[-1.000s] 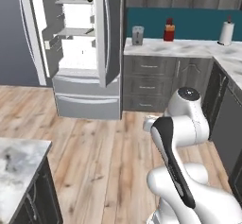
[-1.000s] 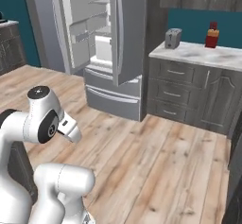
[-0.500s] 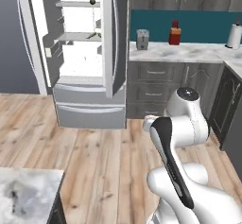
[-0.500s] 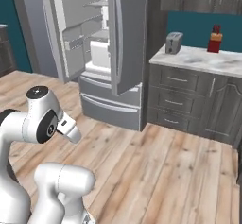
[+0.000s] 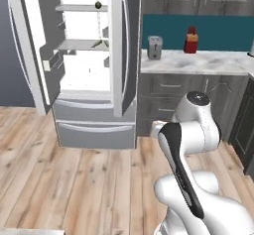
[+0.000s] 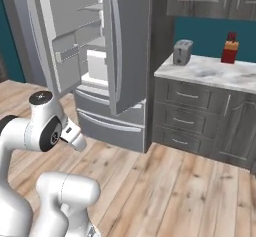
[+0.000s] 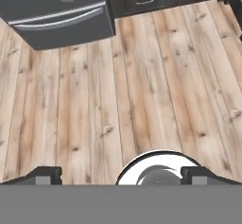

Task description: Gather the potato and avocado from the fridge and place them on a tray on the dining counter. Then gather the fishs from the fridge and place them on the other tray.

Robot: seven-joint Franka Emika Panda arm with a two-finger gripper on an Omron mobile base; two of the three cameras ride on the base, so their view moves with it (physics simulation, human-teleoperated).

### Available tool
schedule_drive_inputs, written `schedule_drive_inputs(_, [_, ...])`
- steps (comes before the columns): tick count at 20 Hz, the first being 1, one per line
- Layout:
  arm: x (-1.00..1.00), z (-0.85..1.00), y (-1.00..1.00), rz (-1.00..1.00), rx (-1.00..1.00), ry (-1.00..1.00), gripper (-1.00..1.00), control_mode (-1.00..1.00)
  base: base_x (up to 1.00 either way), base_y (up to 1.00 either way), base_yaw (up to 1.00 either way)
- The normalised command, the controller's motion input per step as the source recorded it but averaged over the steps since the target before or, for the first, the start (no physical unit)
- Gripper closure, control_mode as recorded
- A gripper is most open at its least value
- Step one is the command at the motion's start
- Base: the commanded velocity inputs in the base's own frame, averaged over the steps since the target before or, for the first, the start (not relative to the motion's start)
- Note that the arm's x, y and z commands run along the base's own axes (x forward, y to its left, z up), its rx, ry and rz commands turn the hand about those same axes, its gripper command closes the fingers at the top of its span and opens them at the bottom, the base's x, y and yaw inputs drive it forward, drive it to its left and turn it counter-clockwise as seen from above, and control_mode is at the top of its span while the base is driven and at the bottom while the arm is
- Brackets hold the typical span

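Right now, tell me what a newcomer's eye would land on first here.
The fridge with its doors swung open, showing white shelves, stands at the left of both base views. A small dark avocado sits on its top shelf. On the counter to its right stand a grey toaster and a red knife block against the teal wall.

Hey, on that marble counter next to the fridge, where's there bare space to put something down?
The counter is bare between the toaster and the red knife block, and along its front edge. Toaster and knife block both stand at the back, by the teal wall. Nothing looks crowded.
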Motion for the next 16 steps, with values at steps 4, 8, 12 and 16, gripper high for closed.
schedule_drive_inputs(4, [0.00, 0.00, 0.00, 0.00, 0.00, 0.00, -1.00, 1.00, 0.70, 0.46, -0.09])
schedule_drive_inputs(8, [0.00, 0.00, 0.00, 0.00, 0.00, 0.00, -1.00, 1.00, 0.69, 0.49, -0.09])
schedule_drive_inputs(12, [0.00, 0.00, 0.00, 0.00, 0.00, 0.00, -1.00, 1.00, 0.71, 0.42, -0.08])
schedule_drive_inputs(16, [0.00, 0.00, 0.00, 0.00, 0.00, 0.00, -1.00, 1.00, 0.69, 0.39, -0.07])
